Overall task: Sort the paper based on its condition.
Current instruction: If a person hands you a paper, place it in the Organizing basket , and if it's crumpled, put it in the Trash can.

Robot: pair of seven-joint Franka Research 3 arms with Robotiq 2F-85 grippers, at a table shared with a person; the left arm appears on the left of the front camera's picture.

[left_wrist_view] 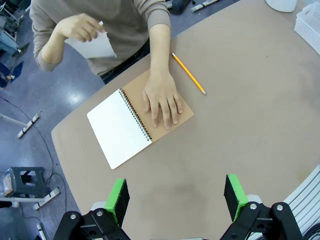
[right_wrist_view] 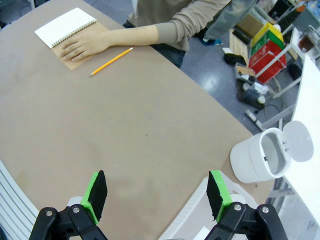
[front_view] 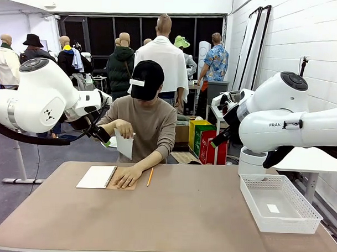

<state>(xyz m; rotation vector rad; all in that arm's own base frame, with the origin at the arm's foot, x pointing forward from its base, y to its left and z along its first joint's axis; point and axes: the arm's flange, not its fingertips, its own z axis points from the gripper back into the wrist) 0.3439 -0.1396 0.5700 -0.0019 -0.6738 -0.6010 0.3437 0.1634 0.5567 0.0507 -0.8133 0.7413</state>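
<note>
**Sheet in the air, both tools waiting empty**

The person's raised hand is holding the paper in the air just beyond the tabletop's far edge, left of the middle. The other hand is pressing on the notebook lying at that edge, with a pencil beside it.

The left tool is hovering over the tabletop with jaws spread wide and nothing between the pads. The right tool is doing the same near the right edge, by the basket.

- **Likely step:** taking the sheet, probably with the left tool, which is nearer.
- **Doing it well:** coming in wide open, aiming for the free lower margin well away from the fingers, and closing flat on so the sheet is not creasing.
- **The sheet:** white, thin and hanging smooth. I cannot tell whether the edge near the fingers is torn.
</note>
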